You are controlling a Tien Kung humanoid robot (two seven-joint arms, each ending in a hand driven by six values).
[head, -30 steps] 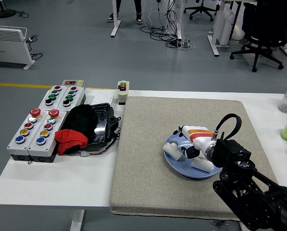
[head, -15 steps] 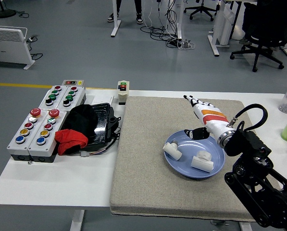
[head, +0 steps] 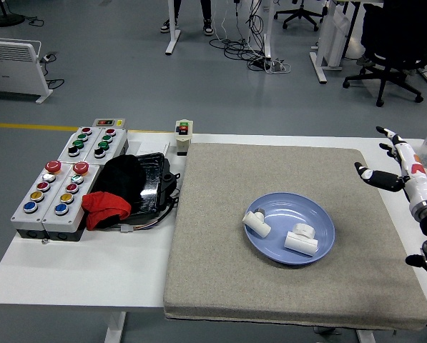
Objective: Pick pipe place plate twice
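The right hand hung spread and empty at the mat's right edge, well apart from the blue plate, where two short white pipes lay.

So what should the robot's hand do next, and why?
Probably just pull the right hand a little farther back off the table's right edge and rest. Both white pipe pieces already lie on the blue plate, its fingers are spread and hold nothing, and no other pipe shows on the grey mat, so the job looks finished.
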